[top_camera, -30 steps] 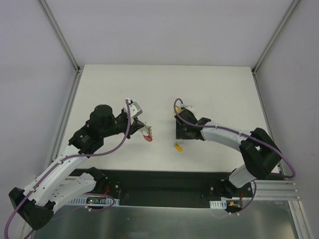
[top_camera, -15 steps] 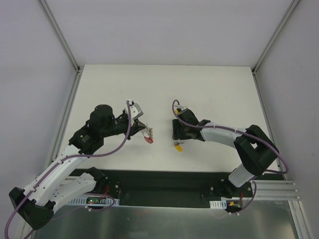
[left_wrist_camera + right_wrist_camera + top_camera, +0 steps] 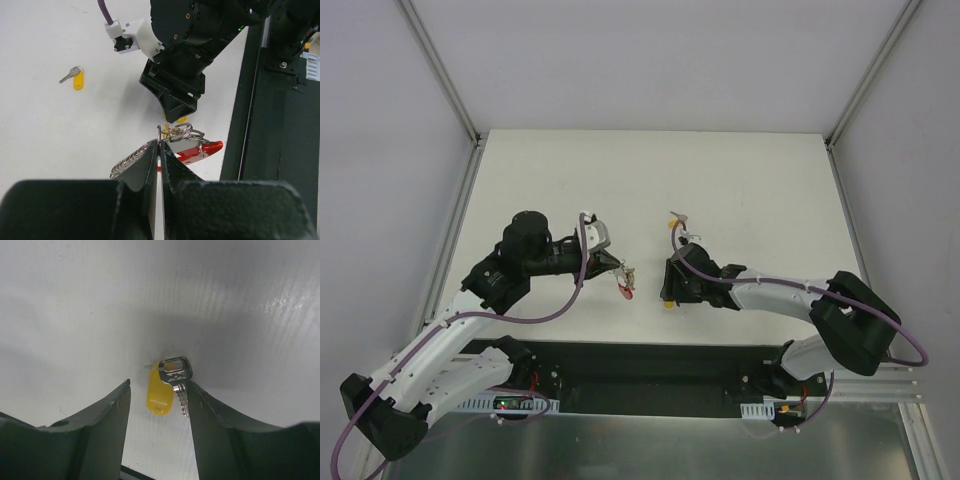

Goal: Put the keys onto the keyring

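My left hand (image 3: 159, 148) pinches the keyring (image 3: 183, 141); at its 3 o'clock my right hand (image 3: 159, 386) straddles a key (image 3: 161, 395), wide, so I'd close squarely next.

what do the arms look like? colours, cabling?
Left arm and right arm: white links, black joints and wrists. A purple cable loops along each, with a white connector block at the right wrist. Fingers dark, wedge-shaped.

White table (image 3: 750, 190), pale grey walls (image 3: 650, 60), alu frame posts (image 3: 440, 70) at corners, black strip (image 3: 650, 365) along near edge, even light
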